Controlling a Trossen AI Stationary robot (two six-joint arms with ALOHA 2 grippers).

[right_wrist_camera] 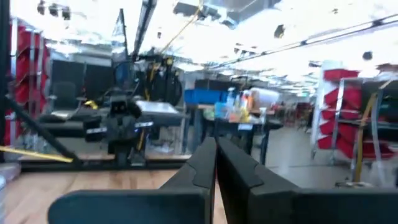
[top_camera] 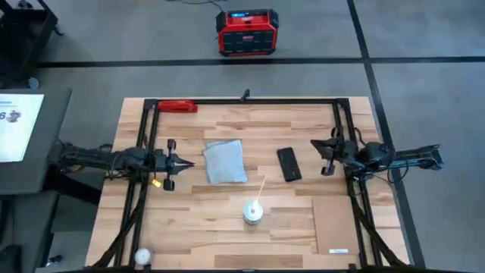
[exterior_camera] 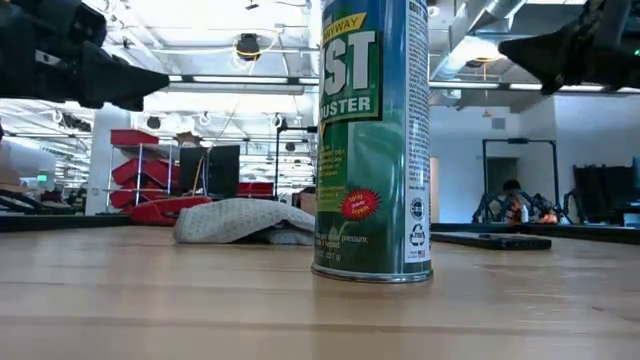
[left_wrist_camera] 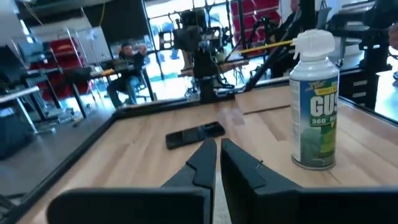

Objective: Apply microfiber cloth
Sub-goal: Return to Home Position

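The pale grey-blue microfiber cloth (top_camera: 225, 161) lies loosely rumpled on the wooden table (top_camera: 189, 227), left of centre; it also shows as a low heap (exterior_camera: 240, 220). The black phone (top_camera: 289, 164) lies flat to its right (left_wrist_camera: 196, 134). My left gripper (top_camera: 189, 163) hovers just left of the cloth, shut, pointing at it, its fingers (left_wrist_camera: 217, 149) together and holding nothing. My right gripper (top_camera: 314, 144) hovers right of the phone, shut (right_wrist_camera: 216, 149) and holding nothing. Both grippers hang above the table in the low view, the left gripper (exterior_camera: 150, 80) and the right gripper (exterior_camera: 520, 50).
A green spray can (top_camera: 252, 212) with a yellow straw stands upright near the table's front centre (exterior_camera: 372, 140). A tan rectangular patch (top_camera: 337, 220) lies at the front right. A red tool (top_camera: 176, 107) sits at the far left corner, and a white ball (top_camera: 142, 256) at the near left.
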